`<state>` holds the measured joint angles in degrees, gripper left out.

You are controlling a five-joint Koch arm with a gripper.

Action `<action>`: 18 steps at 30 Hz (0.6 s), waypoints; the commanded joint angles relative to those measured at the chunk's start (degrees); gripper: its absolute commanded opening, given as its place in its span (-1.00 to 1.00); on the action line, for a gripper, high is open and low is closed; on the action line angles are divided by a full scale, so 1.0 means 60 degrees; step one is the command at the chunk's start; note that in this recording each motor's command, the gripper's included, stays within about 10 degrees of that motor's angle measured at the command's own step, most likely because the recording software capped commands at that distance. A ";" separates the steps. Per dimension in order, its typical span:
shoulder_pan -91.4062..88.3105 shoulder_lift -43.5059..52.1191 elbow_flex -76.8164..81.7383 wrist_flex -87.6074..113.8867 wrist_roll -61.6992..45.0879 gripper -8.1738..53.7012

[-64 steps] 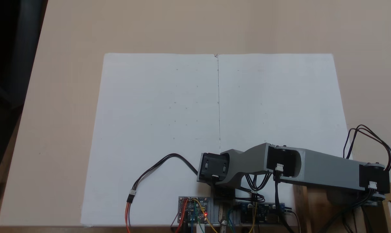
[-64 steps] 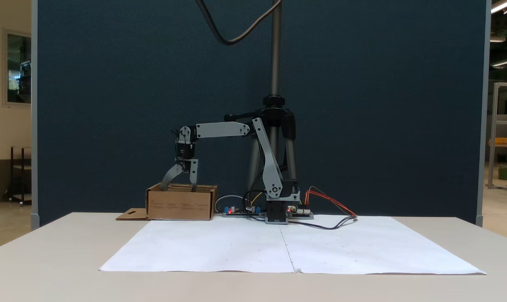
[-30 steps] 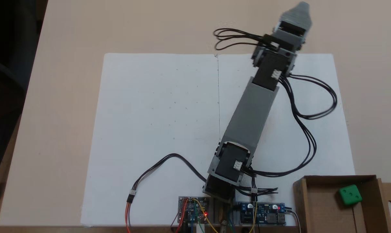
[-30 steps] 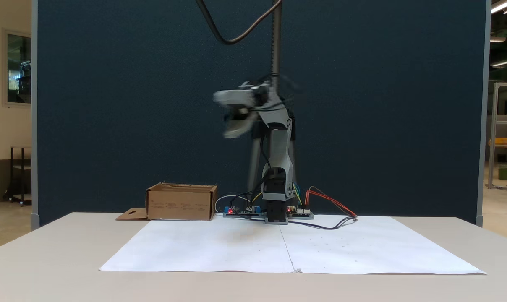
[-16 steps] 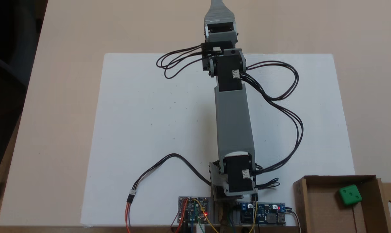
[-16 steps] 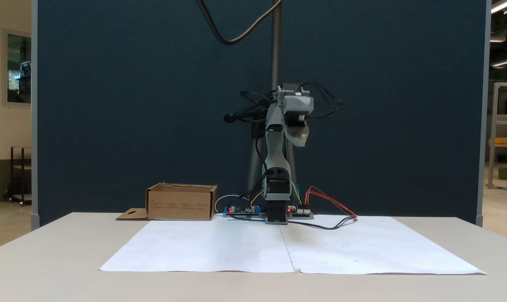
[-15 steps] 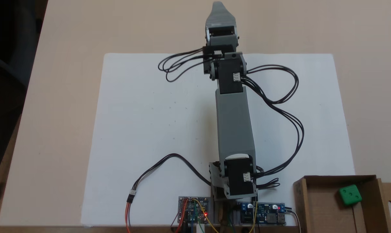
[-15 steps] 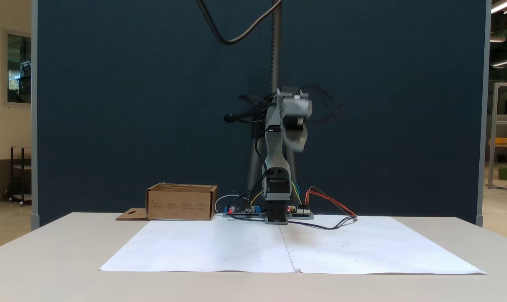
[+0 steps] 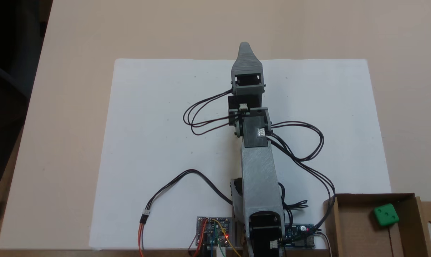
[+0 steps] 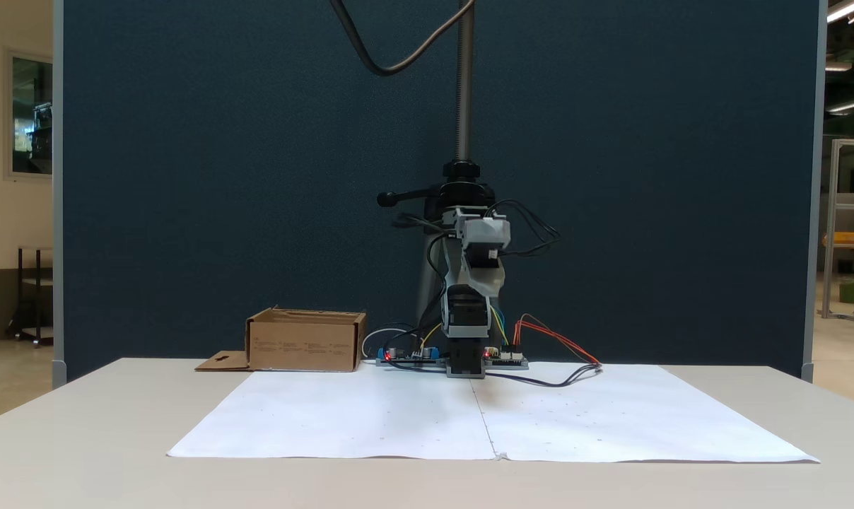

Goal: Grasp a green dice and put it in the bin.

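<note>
Fixed view | arm [image 9: 257,171] extended over paper [image 9: 158,125] | end effector [image 9: 244,48] raised

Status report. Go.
Gripper over the white paper, jaw state unreadable. Green dice lying in the bin. Nothing in the way.

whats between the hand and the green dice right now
In a fixed view from above, between the hand and the green dice lie bare white paper, looping black cables and the cardboard bin's wall.
</note>
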<state>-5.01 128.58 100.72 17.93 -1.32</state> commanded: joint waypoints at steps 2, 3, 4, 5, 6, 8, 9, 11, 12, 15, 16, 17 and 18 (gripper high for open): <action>-0.0132 0.1040 0.0234 -0.1901 0.0366 0.72; -0.0146 0.1128 0.0586 -0.2209 0.0264 0.73; -0.0146 0.1201 0.0937 -0.2575 0.0161 0.74; -0.0117 0.1216 0.1318 -0.2912 0.0103 0.74; 0.0015 0.1216 0.1670 -0.3219 0.0044 0.73; 0.0293 0.1216 0.2227 -0.3703 -0.0073 0.72; 0.0425 0.1216 0.2476 -0.3966 -0.0073 0.72; 0.0586 0.1216 0.2930 -0.4421 -0.0073 0.72; 0.0659 0.1230 0.3135 -0.4655 -0.0073 0.71; 0.0879 0.1230 0.3706 -0.5461 -0.0073 0.71; 0.0908 0.1230 0.3867 -0.5710 -0.0073 0.71; 0.0908 0.1216 0.4072 -0.5944 -0.0073 0.71; 0.0908 0.1216 0.4321 -0.6208 -0.0073 0.70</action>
<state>-0.18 129.38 127.00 -11.25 -1.32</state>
